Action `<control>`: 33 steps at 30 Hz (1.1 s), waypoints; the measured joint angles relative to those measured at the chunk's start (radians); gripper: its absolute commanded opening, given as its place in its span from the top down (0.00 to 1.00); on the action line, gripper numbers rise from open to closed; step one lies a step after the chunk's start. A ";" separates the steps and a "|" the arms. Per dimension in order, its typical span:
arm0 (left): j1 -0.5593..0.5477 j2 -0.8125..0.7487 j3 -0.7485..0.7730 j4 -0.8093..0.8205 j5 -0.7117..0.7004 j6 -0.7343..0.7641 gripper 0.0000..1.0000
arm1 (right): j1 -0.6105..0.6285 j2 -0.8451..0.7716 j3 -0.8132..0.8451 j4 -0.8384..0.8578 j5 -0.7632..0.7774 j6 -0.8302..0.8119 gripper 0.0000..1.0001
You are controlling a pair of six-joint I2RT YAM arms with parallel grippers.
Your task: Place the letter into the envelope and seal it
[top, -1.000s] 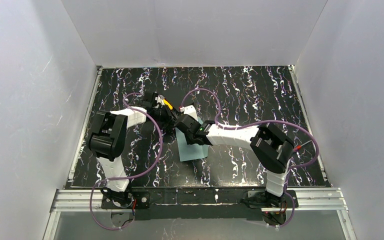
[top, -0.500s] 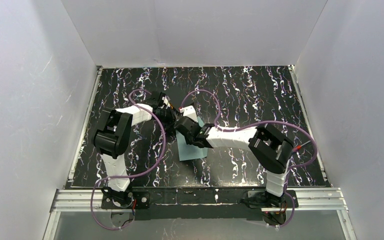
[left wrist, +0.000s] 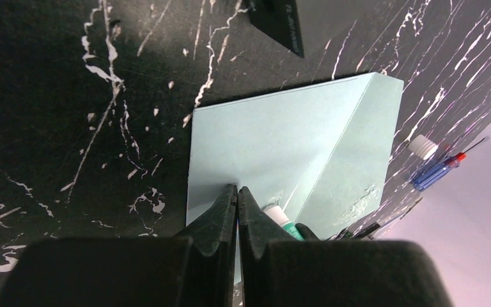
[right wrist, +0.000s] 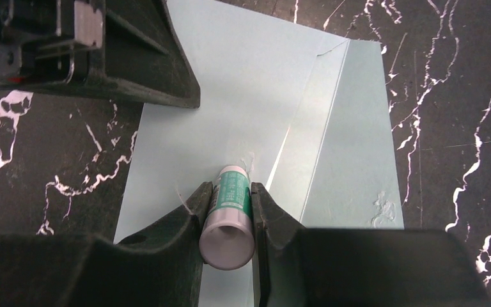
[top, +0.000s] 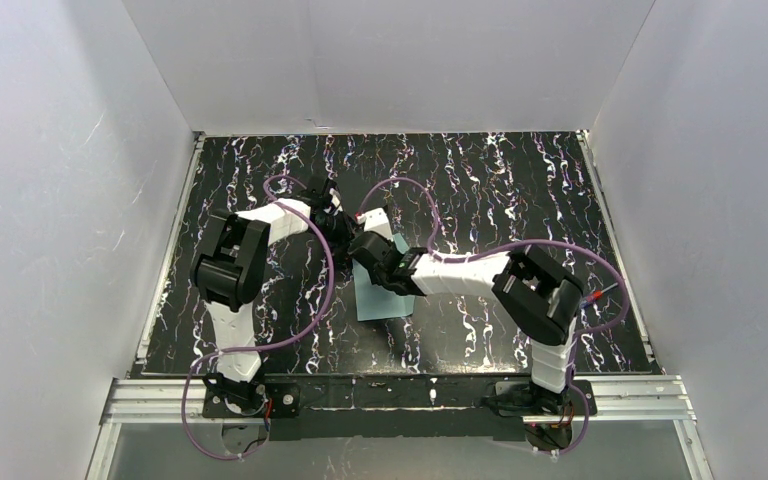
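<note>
Gripping glue stick (right wrist: pixel 229 214) w/ R jaws; L jaws closed, tips on envelope (left wrist: pixel 275 147).

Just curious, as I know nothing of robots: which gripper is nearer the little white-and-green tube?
Right. The right gripper is clamped around the tube, whose tip is on the envelope. The left gripper, shut, sits on the envelope just beside it.

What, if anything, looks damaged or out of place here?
The envelope has a rough, crinkled patch near one edge, apart from where the right claw holds the glue stick to the paper. Whether it is dried glue or scuffed paper, I cannot tell. Nothing else stands out.
</note>
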 measured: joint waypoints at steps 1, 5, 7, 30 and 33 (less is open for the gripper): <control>0.000 0.001 0.002 -0.003 -0.002 -0.011 1.00 | 0.000 -0.005 -0.005 0.001 -0.011 -0.005 0.99; -0.001 0.015 0.019 -0.018 -0.001 -0.051 1.00 | -0.009 -0.051 -0.049 -0.002 -0.093 -0.030 0.99; -0.001 0.022 0.024 -0.021 0.004 -0.062 1.00 | -0.010 -0.076 -0.074 -0.004 -0.134 -0.050 0.99; 0.003 0.031 0.017 0.001 0.034 -0.097 1.00 | -0.057 -0.049 -0.004 -0.104 -0.208 -0.088 0.99; 0.004 0.032 0.017 0.002 0.039 -0.094 1.00 | -0.072 -0.027 0.013 -0.081 -0.193 -0.087 0.99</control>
